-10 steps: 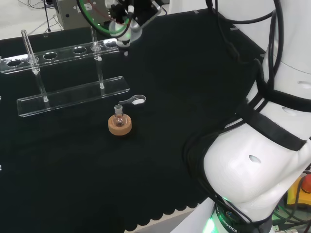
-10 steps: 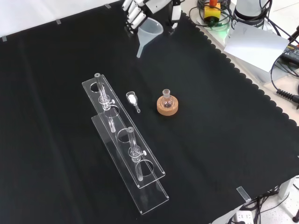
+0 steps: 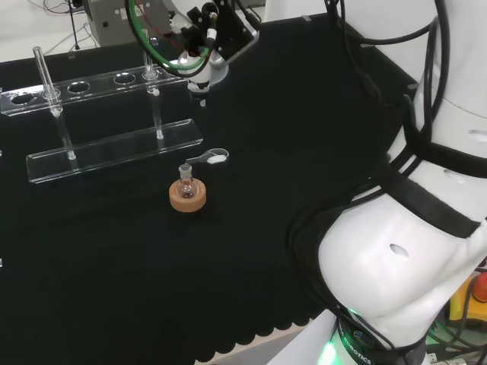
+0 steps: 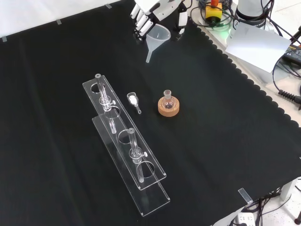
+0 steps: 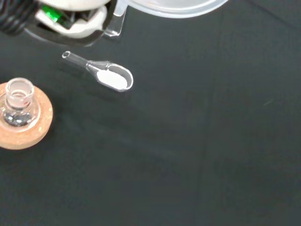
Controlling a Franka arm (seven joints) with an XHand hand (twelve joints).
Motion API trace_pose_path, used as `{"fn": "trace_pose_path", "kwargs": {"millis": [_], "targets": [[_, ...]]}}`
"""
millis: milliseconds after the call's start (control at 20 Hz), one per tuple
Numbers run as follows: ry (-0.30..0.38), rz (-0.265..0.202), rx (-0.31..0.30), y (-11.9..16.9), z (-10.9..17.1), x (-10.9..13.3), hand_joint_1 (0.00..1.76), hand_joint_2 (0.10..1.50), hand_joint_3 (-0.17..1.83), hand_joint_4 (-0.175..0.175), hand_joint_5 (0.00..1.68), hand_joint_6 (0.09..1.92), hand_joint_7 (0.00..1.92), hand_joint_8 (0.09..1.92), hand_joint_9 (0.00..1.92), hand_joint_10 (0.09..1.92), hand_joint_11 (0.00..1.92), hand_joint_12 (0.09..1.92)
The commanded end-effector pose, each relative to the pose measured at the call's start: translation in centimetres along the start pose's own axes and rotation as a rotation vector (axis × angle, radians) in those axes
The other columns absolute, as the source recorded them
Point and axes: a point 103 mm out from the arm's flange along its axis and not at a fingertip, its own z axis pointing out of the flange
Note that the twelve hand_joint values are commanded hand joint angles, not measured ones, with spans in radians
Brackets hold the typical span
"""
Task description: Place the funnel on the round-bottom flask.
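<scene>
Robot hand point(image 4: 153, 10) grips funnel point(image 4: 156, 37) (airborne), well apart from round-bottom flask point(image 4: 168, 99).

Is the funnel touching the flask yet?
Apart. In the front view the funnel, held by the robot hand, hangs near the cloth's far edge, with bare black cloth between its spout and the flask on its cork ring.

Black cloth point(image 4: 225, 141); tan cork ring point(image 4: 168, 108) under clear flask point(image 4: 167, 98); beside ring, clear scoop point(image 4: 133, 100) with white powder; translucent whitish funnel point(image 4: 157, 37); black-and-white hand point(image 4: 153, 12).
</scene>
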Motion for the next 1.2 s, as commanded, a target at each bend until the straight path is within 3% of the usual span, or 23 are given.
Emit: {"fn": "trace_pose_path", "kwargs": {"millis": [50,700,1200], "targets": [[0.011,-0.022,0.017,-0.3,1.1,1.4,1.02,0.6,1.07,-0.045,0.47,0.59,0.5,0.63,0.86,0.4,0.61,1.28],[-0.025,-0.083,0.107,0.8,3.8,6.2,1.01,0.61,1.07,-0.044,0.47,0.59,0.51,0.63,0.86,0.4,0.61,1.28],[-0.023,-0.109,0.137,0.5,4.8,8.6,1.01,0.61,1.08,-0.045,0.48,0.59,0.51,0.63,0.86,0.41,0.61,1.27]]}}
